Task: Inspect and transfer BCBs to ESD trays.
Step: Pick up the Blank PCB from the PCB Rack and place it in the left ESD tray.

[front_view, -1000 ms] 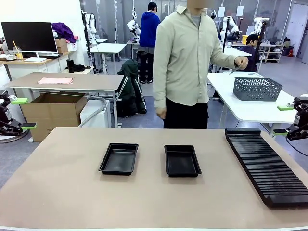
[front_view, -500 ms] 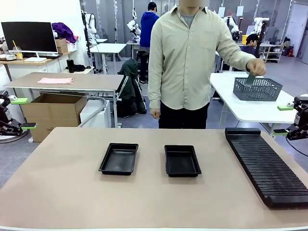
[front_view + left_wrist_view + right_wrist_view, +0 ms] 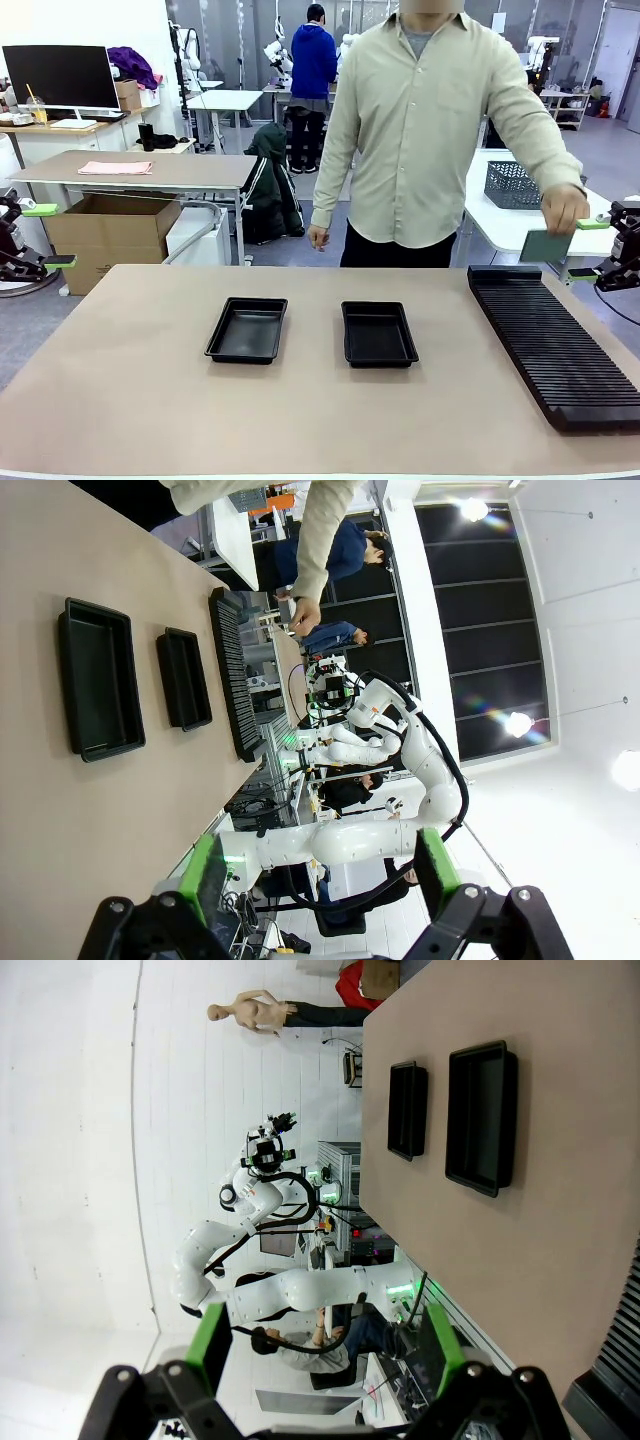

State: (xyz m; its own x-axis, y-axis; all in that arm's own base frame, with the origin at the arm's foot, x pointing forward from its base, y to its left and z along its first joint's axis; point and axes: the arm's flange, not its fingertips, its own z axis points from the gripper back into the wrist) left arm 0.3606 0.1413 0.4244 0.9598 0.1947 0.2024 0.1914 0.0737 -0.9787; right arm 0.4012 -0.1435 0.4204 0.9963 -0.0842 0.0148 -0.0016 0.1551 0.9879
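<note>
Two empty black ESD trays lie side by side mid-table, the left tray (image 3: 246,330) and the right tray (image 3: 378,333). They also appear in the left wrist view as a nearer tray (image 3: 95,680) and a farther tray (image 3: 185,677), and in the right wrist view as a nearer tray (image 3: 482,1115) and a farther tray (image 3: 407,1108). The person's hand (image 3: 565,212) holds one pale green-grey BCB (image 3: 546,246) above the far end of the rack. My left gripper (image 3: 48,236) (image 3: 318,875) hangs open off the table's left edge. My right gripper (image 3: 588,248) (image 3: 325,1345) stands open off the right edge, close to the held board.
A long black slotted rack (image 3: 550,340) (image 3: 235,675) (image 3: 615,1330) runs along the table's right side. A grey mesh basket (image 3: 512,186) sits on the white table behind the person. A cardboard box (image 3: 105,225) stands beyond the far left corner.
The person reached into the mesh basket behind, then turned back and brought a board down over the rack's far end. Both arms stayed still.
</note>
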